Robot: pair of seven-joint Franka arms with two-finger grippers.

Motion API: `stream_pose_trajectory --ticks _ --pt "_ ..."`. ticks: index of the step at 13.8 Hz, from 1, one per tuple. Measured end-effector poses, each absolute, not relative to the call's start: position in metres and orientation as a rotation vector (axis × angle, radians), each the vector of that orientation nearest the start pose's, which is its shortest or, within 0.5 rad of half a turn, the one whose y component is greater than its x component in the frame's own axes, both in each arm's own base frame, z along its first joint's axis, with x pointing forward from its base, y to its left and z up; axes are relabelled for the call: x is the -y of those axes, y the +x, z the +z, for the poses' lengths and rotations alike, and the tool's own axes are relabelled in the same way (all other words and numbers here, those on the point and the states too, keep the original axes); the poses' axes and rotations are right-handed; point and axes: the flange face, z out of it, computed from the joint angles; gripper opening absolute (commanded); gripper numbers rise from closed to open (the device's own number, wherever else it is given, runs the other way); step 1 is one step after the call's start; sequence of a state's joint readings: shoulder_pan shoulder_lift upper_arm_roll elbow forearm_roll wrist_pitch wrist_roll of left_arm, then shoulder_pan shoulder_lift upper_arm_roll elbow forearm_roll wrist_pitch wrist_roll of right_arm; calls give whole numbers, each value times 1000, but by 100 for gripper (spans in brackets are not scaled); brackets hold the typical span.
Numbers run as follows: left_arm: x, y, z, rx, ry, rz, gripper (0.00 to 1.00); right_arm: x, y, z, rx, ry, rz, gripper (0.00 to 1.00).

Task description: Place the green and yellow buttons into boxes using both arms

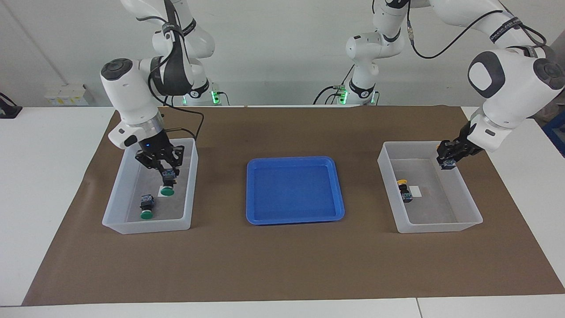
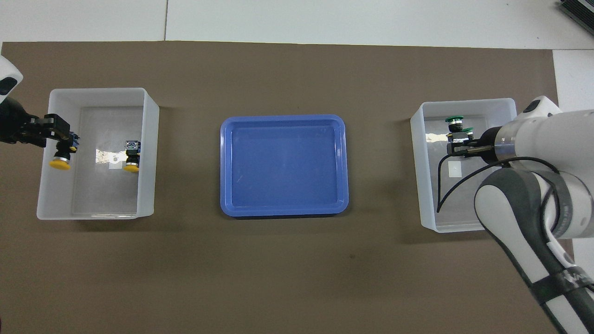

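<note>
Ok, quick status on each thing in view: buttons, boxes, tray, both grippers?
Right gripper: shut on a green button, over the box at its end.
Other green button: lying in that box.
Left gripper: carrying a yellow button over the other box.
Other yellow button: lying in that box.
Blue tray: empty.
</note>
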State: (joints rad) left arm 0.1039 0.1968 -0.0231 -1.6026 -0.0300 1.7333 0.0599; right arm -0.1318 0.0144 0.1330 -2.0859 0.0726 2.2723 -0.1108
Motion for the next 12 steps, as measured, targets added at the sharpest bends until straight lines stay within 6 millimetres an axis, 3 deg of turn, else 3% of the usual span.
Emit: stream_pose_trajectory --ticks 3,8,11,12 --pt "-47 615 509 40 -3178 96 67 28 560 416 135 -3085 -219 0" --pt "-42 614 512 27 -3181 102 66 29 575 361 129 -3076 -227 0" --pt "-29 612 526 -10 -3184 133 68 31 582 331 121 -3071 -231 0" --pt "-22 611 535 -30 -3183 129 74 31 584 326 119 -3070 -240 0"
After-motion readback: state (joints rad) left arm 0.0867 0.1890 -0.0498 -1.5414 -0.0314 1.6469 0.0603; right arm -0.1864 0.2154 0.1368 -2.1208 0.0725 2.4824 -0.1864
